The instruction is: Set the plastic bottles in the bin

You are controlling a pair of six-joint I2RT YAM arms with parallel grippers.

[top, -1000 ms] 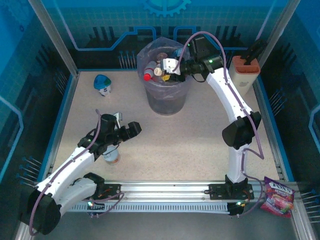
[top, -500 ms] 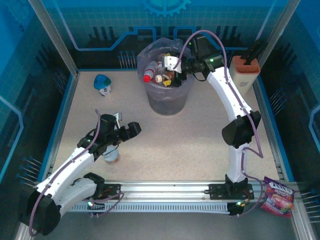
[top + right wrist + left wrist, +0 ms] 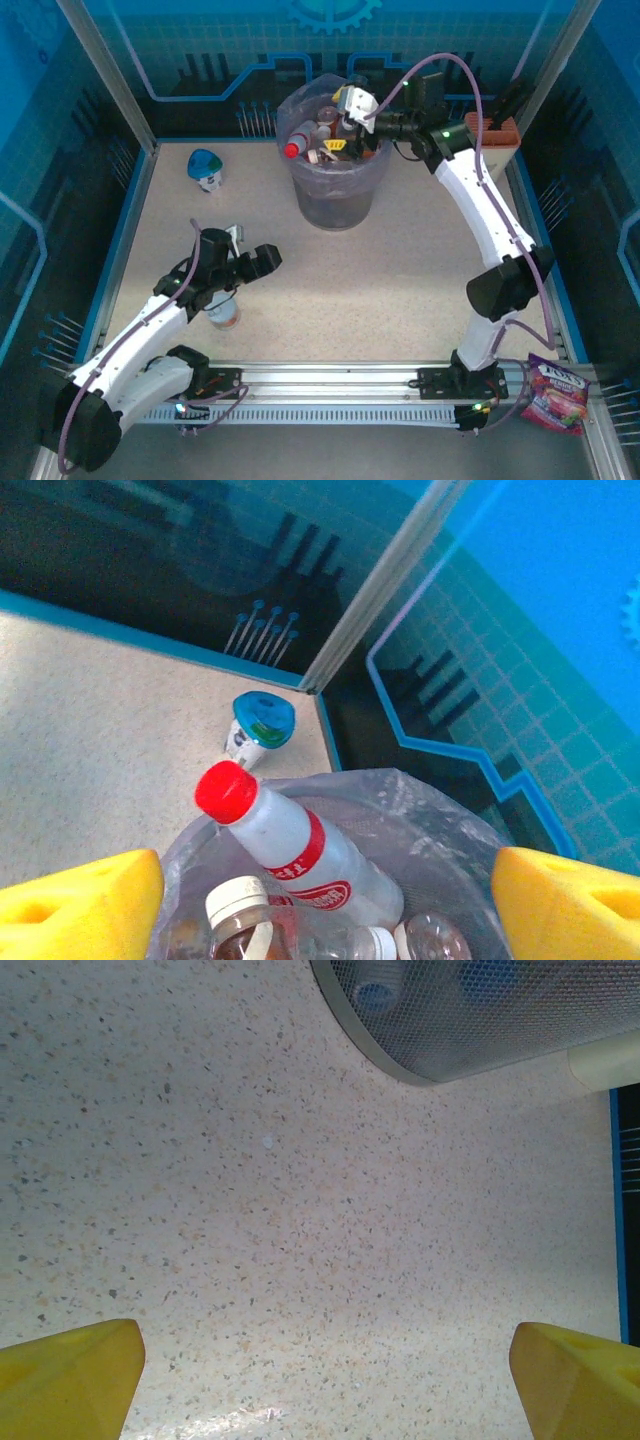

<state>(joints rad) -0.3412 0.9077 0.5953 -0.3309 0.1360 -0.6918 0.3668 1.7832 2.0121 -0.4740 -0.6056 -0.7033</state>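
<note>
1. Over the tall grey bag-lined bin (image 3: 335,205), right end effector (image 3: 352,100) hangs wide, empty.
2. A clear red-capped plastic bottle lies inside the bin.
3. Left end effector (image 3: 262,258) wide, empty, above the tabletop (image 3: 400,290).
4. Best retreat: lift straight up, clear of the bag.

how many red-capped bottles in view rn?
1. The red-capped bottle lies on top inside the bin, its cap poking up at the bin's left rim in the top view. More may be buried beneath it.
</note>
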